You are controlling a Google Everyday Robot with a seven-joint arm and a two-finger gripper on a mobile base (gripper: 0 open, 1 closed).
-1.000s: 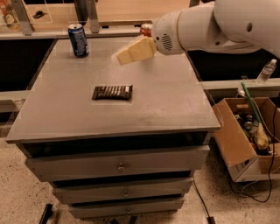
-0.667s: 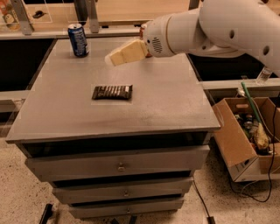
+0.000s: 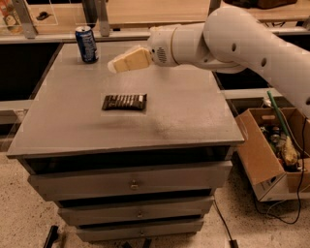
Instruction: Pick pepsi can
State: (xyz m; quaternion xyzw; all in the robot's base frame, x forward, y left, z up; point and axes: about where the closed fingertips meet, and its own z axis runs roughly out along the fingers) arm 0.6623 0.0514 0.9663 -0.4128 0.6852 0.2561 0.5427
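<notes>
The pepsi can (image 3: 87,44) is blue with white lettering and a silver top. It stands upright near the far left corner of the grey cabinet top (image 3: 184,111). My gripper (image 3: 116,63) has cream-coloured fingers and reaches in from the right on a white arm (image 3: 232,38). It hovers above the surface, a short way to the right of the can and slightly nearer to me, not touching it. Nothing is in the gripper.
A dark wrapped snack bar (image 3: 124,101) lies flat in the middle of the cabinet top. Drawers (image 3: 131,184) are below the front edge. An open cardboard box (image 3: 271,150) with clutter stands on the floor at right. A wooden counter (image 3: 145,14) runs behind.
My gripper and arm have moved left across the cabinet top, closing the distance to the pepsi can. The can and the snack bar have not moved.
</notes>
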